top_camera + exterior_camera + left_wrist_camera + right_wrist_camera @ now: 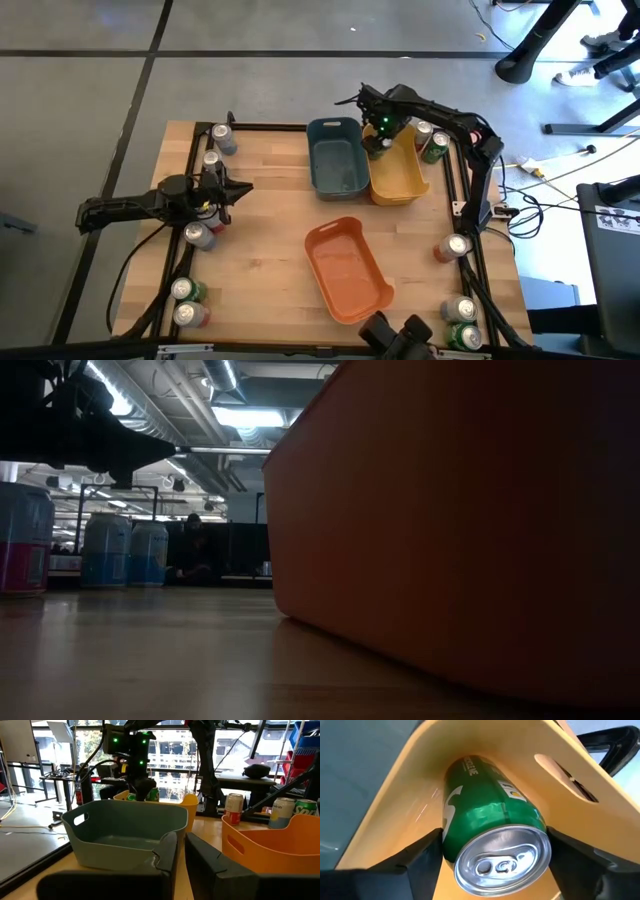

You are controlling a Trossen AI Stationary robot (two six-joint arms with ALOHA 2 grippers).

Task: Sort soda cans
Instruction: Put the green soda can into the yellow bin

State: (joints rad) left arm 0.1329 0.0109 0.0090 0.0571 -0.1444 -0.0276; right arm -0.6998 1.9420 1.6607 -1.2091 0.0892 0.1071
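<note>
Opening its fingers around a green can (492,855), right gripper (380,140) is releasing it into the yellow bin (405,180) w/ greens; left gripper (225,190) is idling, fingers nearly pressed together.

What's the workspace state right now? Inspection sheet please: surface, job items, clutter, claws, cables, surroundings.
Surface: wooden table, black frame along its edges.
Job's things: green can being released over the yellow bin; other cans stand along the left edge and right edge; teal bin and orange bin look empty.
Clutter: nothing seen.
Claws: right claw opening around the green can; left claw at the left edge, fingers nearly together, holding nothing.
Cables: loose cables off the table's right side.
Surroundings: grey floor, dark stands; room with windows beyond.
</note>
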